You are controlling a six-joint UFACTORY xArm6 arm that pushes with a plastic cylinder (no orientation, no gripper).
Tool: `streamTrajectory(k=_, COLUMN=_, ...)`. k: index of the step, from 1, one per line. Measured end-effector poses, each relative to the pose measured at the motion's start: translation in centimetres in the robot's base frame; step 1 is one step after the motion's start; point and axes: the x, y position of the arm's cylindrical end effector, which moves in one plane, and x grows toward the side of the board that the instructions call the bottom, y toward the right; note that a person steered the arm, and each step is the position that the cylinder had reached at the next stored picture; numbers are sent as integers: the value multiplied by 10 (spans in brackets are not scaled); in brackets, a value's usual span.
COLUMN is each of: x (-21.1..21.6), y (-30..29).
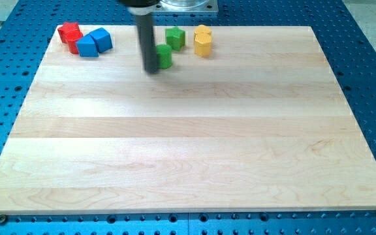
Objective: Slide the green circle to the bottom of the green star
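The green circle sits near the view's top, a little left of centre, partly hidden by my rod. The green star lies just above and to the right of it, a small gap apart. My tip rests on the board against the green circle's left side.
A yellow block stands right of the green star. Two red blocks and two blue blocks cluster at the view's top left corner of the wooden board. Blue perforated table surrounds the board.
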Motion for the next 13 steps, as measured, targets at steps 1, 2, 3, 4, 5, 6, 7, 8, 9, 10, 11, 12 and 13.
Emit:
streamTrajectory(k=1, x=-5, y=41)
streamTrajectory(k=2, x=-5, y=37)
streamTrajectory(k=3, x=-5, y=20)
streamTrajectory(k=4, x=-6, y=5)
streamTrajectory(k=5, x=-6, y=6)
streamTrajectory(k=6, x=-6, y=8)
streamTrajectory(k=7, x=-6, y=14)
streamTrajectory(k=8, x=-6, y=15)
streamTrajectory(k=9, x=-6, y=16)
streamTrajectory(k=10, x=-6, y=15)
streamTrajectory(k=11, x=-6, y=-7)
streamTrajectory(k=12, x=-6, y=-5)
streamTrajectory(k=13, x=-6, y=3)
